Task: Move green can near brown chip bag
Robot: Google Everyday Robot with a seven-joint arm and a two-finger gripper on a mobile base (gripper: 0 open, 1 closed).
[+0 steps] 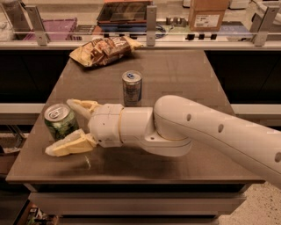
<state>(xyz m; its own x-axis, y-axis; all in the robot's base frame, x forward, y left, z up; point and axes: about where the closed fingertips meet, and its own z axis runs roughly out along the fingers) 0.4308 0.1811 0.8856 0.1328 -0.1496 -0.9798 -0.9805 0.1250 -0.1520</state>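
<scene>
Far left, by the front-left corner of the bench (pixel 184 70): green can (pixel 60 121) upright between the fingers of the claw (pixel 59 127), which is spread wide, not clamped. Risk: the can sits close to the left edge, so a lopsided close or finger nudge could tip it or shove it off. Brown chip bag (pixel 103 49) lies at the back, well apart. The slim silver can (pixel 131 88) between them could get clipped on the carry. Bench is dark brown, matte. White arm (pixel 210 132) comes from the right. Glass rail and a cardboard box (pixel 210 13) sit behind.
</scene>
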